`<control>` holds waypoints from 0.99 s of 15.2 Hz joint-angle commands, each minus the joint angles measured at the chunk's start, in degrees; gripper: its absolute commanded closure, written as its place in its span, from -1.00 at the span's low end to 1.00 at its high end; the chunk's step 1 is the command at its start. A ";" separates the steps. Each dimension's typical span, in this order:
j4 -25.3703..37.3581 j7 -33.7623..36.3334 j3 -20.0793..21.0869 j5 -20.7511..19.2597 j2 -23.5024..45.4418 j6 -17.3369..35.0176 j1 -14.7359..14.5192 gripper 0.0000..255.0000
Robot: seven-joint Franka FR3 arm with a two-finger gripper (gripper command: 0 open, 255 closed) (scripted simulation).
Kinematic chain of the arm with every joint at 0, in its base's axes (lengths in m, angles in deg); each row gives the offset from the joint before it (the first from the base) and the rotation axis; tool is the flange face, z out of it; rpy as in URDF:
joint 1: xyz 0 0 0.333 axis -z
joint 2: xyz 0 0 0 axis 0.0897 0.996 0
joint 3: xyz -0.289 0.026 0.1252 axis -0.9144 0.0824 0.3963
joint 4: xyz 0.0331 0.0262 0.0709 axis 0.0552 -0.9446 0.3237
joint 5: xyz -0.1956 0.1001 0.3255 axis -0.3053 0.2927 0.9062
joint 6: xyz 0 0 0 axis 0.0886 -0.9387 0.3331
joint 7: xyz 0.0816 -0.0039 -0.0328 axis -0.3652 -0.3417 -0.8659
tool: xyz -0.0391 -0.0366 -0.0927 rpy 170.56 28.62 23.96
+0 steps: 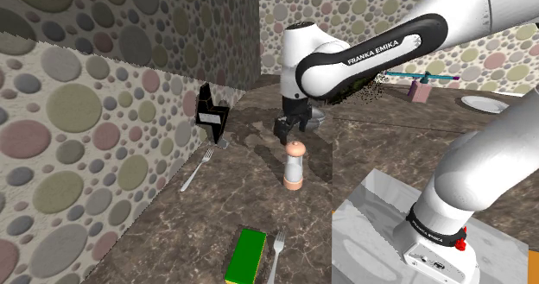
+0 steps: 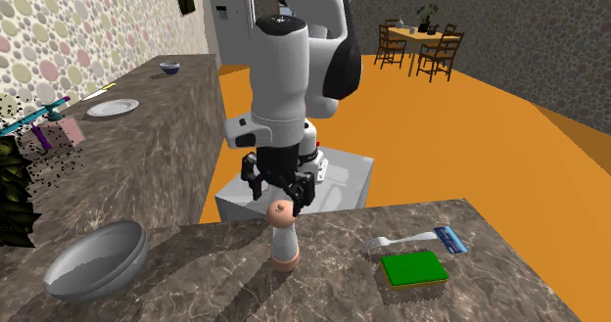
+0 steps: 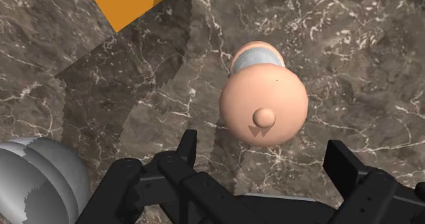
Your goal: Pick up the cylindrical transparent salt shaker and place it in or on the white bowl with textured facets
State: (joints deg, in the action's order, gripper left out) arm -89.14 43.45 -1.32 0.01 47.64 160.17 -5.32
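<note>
**Fig.** Pincer (image 1: pixel 294 127) of the white arm, poised directly above the salt shaker (image 1: pixel 294 166), w/ a clear gap between fingertips and cap; nothing is held. Jaws stand wide: in the wrist view the two black fingers (image 3: pixel 187 148) sit well apart, one to either side of the cap, neither touching it. The shaker (image 2: pixel 283 234) stands upright on the dark marbled countertop (image 1: pixel 199 222), just beneath the pincer (image 2: pixel 279 188). Appearance: a slim cylinder w/ a peach-coloured domed cap bearing a small round knob at its centre, a pale whitish body and a peach base ring (it reads as opaque rather than see-through). Seen from along the pincer (image 3: pixel 263 146), the shaker (image 3: pixel 263 110) shows as a peach disc, w/ a grey-white edge of the body peeping past it on the side away from the fingers. The bowl (image 2: pixel 95 261), grey and smooth-walled, rests on the same countertop well apart from the pincer, toward the second exterior view's left; part of it (image 3: pixel 34 182) lies beyond one finger in the wrist view. On the pincer's opposite side, also well apart: a green sponge (image 2: pixel 414 269) and a fork (image 2: pixel 401 240).
</note>
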 commanded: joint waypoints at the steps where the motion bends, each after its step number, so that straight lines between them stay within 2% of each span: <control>1: -0.64 0.82 0.46 -0.18 1.18 2.02 0.05 -1.00; 7: -3.10 1.41 0.87 -0.90 3.48 6.70 0.36 -1.00; 14: -3.10 1.40 0.86 -0.90 3.47 6.69 0.36 -1.00; 15: -3.10 1.40 0.86 -0.90 3.47 6.69 0.36 1.00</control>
State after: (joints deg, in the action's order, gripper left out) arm -92.21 44.85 -0.46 -0.90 51.09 166.86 -4.95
